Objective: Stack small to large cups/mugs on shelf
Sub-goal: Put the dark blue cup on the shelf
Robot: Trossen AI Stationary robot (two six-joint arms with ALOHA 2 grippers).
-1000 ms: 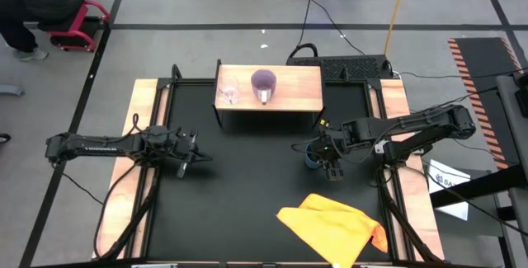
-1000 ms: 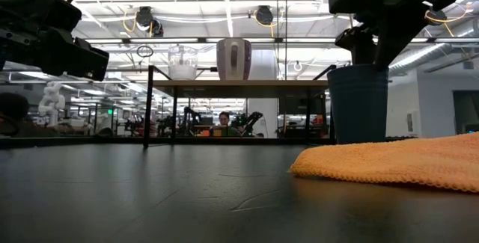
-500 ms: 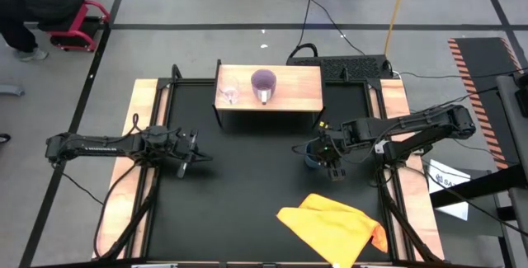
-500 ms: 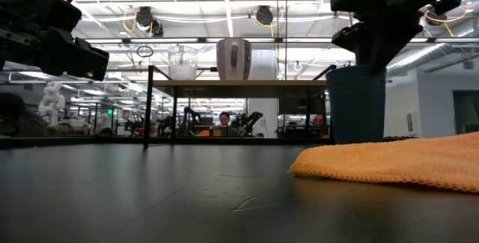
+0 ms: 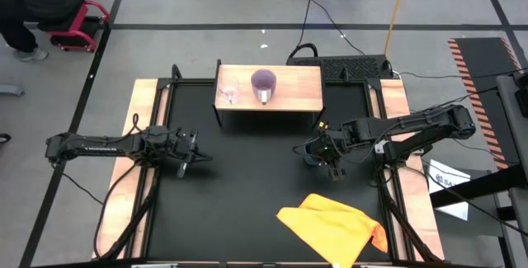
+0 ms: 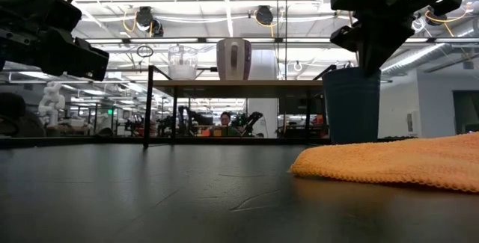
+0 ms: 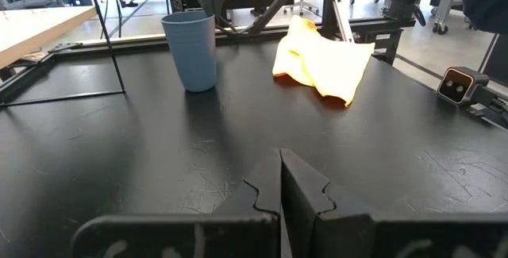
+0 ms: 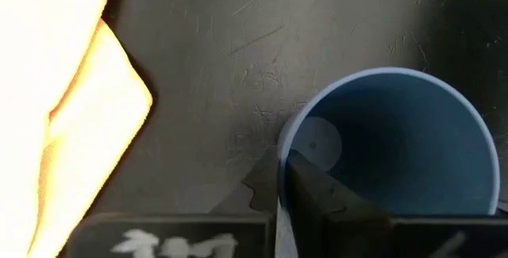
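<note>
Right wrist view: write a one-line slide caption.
Right pincer shut on the rim of the blue cup, beside an orange cloth.

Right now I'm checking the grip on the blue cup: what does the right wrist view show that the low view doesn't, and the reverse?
Only the right wrist view shows the right end effector shut on the blue cup's rim, one finger inside and one outside. Only the low view shows the shelf carrying the clear glass and purple mug, and the left end effector waiting above the table. Both show the blue cup and the yellow cloth.
</note>
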